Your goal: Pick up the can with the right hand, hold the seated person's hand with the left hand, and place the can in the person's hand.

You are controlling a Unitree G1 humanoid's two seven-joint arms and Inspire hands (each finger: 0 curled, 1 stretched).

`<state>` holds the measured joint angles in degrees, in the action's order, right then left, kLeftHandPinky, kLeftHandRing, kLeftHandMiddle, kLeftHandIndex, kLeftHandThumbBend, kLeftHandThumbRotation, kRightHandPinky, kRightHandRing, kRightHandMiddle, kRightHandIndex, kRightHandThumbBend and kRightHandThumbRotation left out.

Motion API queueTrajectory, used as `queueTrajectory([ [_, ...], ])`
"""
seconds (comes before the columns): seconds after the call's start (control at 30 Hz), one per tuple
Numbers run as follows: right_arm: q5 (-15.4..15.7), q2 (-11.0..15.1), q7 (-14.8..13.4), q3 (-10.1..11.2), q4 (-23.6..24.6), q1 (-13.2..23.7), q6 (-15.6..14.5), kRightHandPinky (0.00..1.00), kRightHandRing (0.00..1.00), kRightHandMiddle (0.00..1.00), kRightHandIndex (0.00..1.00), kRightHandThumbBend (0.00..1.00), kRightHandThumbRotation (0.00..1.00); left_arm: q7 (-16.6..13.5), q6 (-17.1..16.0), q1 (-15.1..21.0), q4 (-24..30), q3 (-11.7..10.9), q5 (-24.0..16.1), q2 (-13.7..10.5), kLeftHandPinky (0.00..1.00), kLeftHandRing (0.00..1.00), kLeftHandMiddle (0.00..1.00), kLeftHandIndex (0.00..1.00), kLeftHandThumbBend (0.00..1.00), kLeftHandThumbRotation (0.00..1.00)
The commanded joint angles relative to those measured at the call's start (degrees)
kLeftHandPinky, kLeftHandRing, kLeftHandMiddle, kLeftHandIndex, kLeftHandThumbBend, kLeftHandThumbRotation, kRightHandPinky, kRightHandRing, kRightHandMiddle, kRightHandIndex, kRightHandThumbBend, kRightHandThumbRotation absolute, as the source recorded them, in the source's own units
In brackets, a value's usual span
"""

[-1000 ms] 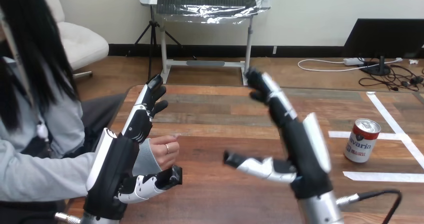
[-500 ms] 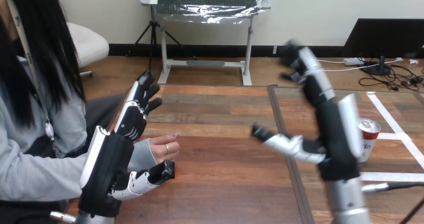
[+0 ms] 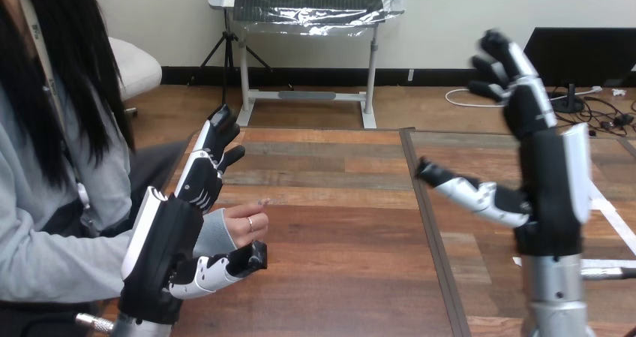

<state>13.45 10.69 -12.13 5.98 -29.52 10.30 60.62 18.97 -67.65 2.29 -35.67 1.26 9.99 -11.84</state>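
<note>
Black left robot hand [image 3: 166,253], white-shelled back, matching right robot hand [image 3: 551,194], silver right forearm [image 3: 553,293]

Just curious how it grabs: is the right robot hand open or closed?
Open: the right robot hand has straight fingers and a spread thumb, holding nothing.

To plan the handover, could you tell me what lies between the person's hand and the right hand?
In the head view, only bare table lies between person's hand and right hand.

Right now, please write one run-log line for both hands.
left hand: open, beside person's hand | right hand: open, raised, holding nothing
</note>
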Motion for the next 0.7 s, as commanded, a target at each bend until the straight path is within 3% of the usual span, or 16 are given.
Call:
queueTrajectory([
  [0.0, -1.3, 1.0, -0.7, 1.8, 0.3, 4.5, -0.7, 0.76, 0.87, 0.90, 0.90, 1.00, 0.46, 0.5, 0.3, 2.9, 3.2, -0.1, 0.8, 0.0, 0.93, 0.98, 1.00, 0.99, 1.00, 0.67],
  [0.57, -4.4, 3.7, 0.6, 4.2, -1.6, 4.8, -1.2, 0.83, 0.89, 0.91, 0.92, 1.00, 0.48, 1.6, 0.1, 2.6, 2.9, 0.1, 1.1, 0.4, 0.95, 1.00, 1.00, 1.00, 1.00, 0.64],
  [0.67, -3.5, 4.2, -0.2, 5.1, -2.4, 5.1, -1.3, 0.83, 0.89, 0.91, 0.93, 1.00, 0.49, 1.4, 0.4, 2.3, 3.2, -0.2, 0.5, 0.5, 0.95, 0.99, 1.00, 1.00, 1.00, 0.64],
])
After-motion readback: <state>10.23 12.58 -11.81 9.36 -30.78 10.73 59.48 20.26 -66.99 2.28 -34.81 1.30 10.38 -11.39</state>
